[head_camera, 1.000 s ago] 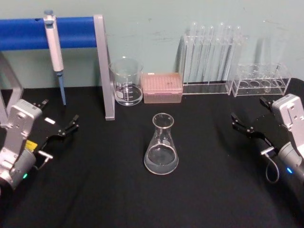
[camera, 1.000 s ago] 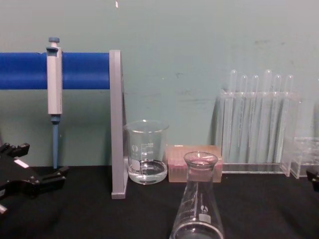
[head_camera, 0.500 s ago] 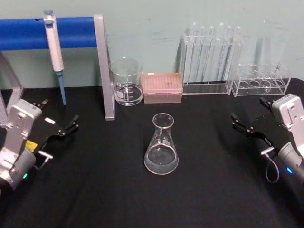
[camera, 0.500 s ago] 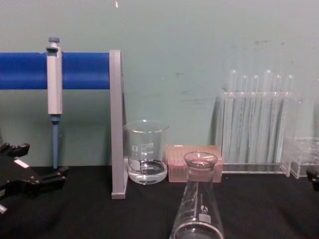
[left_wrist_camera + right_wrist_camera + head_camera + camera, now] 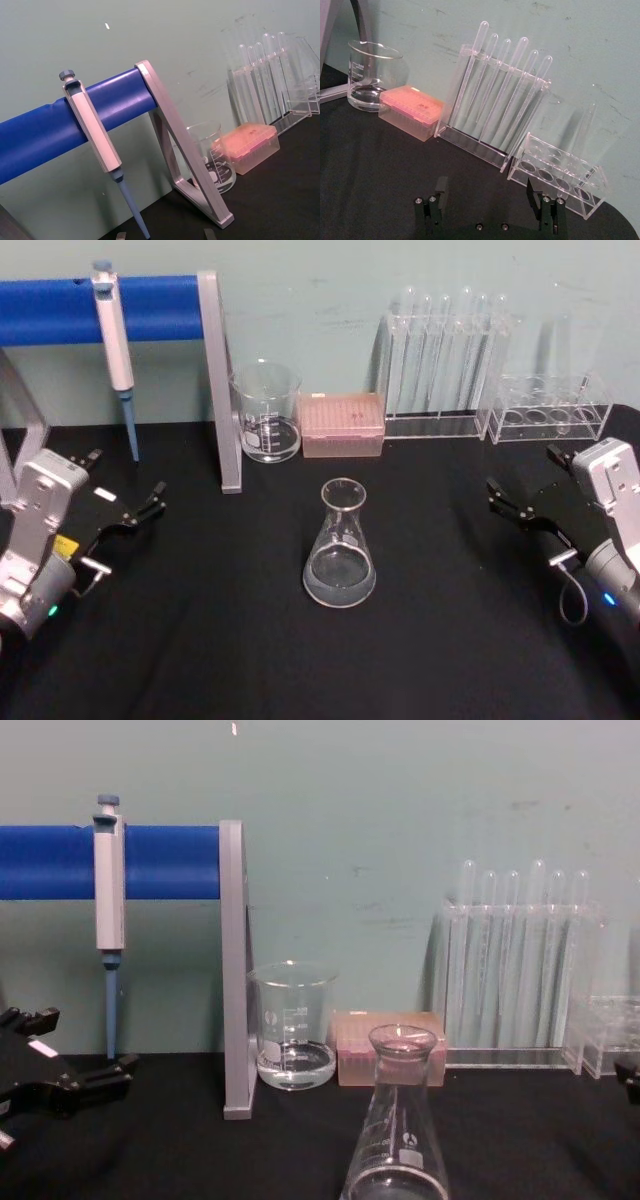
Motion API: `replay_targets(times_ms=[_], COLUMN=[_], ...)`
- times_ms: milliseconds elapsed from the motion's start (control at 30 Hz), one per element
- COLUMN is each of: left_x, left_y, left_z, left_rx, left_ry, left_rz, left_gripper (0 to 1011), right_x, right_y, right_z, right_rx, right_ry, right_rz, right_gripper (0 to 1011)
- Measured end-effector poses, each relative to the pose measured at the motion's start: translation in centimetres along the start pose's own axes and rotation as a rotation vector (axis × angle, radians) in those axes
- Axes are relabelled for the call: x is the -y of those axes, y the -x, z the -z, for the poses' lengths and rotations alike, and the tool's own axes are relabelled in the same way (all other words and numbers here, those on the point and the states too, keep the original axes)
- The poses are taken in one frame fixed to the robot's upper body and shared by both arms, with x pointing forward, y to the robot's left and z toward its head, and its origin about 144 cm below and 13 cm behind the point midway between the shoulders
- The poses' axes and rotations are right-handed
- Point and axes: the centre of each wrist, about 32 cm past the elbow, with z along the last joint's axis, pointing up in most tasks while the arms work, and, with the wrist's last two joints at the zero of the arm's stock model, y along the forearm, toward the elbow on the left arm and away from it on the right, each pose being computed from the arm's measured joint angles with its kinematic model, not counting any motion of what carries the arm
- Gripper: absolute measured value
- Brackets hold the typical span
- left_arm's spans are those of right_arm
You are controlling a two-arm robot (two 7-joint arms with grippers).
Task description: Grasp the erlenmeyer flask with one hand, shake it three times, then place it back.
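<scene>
The erlenmeyer flask (image 5: 340, 550) stands upright at the middle of the black table, with a little clear liquid in its wide base; in the chest view the erlenmeyer flask (image 5: 397, 1140) shows close up, low in the centre. My left gripper (image 5: 128, 475) rests open at the table's left, well apart from the flask, and appears at the chest view's left edge as well (image 5: 80, 1045). On the right my right gripper (image 5: 522, 470) is open too, equally far from the flask. Its two fingertips (image 5: 440, 187) have only bare table between them.
A glass beaker (image 5: 266, 412) and a pink tip box (image 5: 342, 425) stand behind the flask. A blue bar on a grey stand (image 5: 218, 380) holds a pipette (image 5: 115, 335) at back left. Test tube racks (image 5: 440, 360) line the back right.
</scene>
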Motion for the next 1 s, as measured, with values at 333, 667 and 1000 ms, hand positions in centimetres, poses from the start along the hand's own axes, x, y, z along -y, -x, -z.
replay_targets(times_ms=[333, 667, 1000], left_x=[0.0, 0.0, 0.0], left_y=[0.0, 0.0, 0.0], left_z=[0.0, 0.0, 0.0], left_rx=[0.0, 0.0, 0.0], left_ry=[0.0, 0.0, 0.0], left_rz=[0.0, 0.0, 0.0], left_gripper=[1001, 1001, 1001], right_x=[0.0, 0.0, 0.7], right_y=[0.0, -0.8, -1.5], right_z=[0.0, -0.5, -1.9], right_rx=[0.0, -0.048, -0.192], right_ry=[0.0, -0.022, -0.055], right_rz=[0.0, -0.034, -0.191], right_gripper=[1004, 1004, 1004])
